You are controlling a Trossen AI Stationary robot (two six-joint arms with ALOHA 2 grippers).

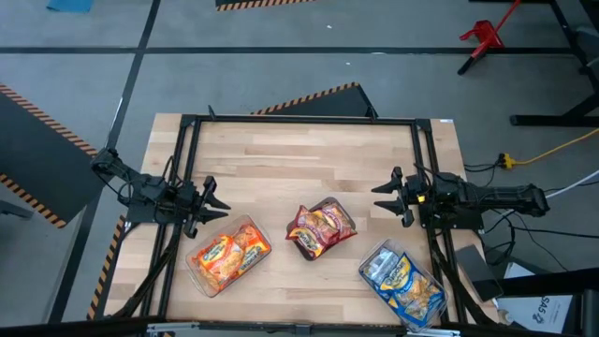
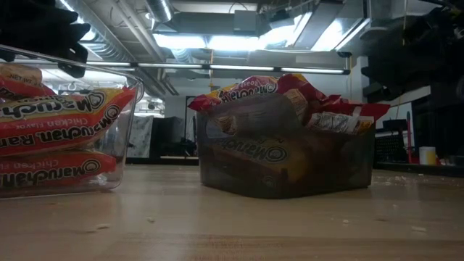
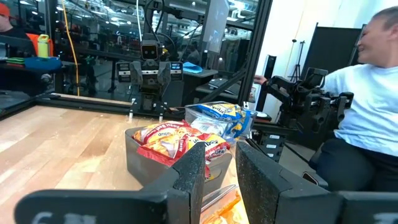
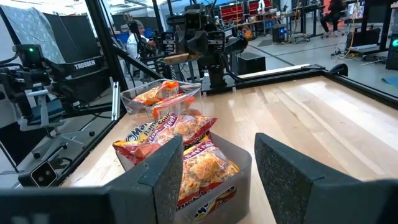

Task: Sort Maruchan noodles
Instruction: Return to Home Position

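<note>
Reading the table (image 1: 281,159) from above as a clock face, 12 at the top, we find the left gripper (image 1: 217,199) at 9 o'clock and the right gripper (image 1: 382,198) at 3 o'clock. Both have their fingers spread, hold nothing and point at each other. The noodles all lie in bins: orange packs (image 1: 229,253) in the clear left bin (image 1: 192,267) at 7 o'clock, red packs (image 1: 323,225) heaped in the black bin (image 2: 326,170) at 6 o'clock, and blue packs (image 1: 401,279) in the clear right bin (image 1: 363,267) at 5 o'clock. The bins stand apart. A person (image 3: 367,93) in a white shirt shows beyond the table.
</note>
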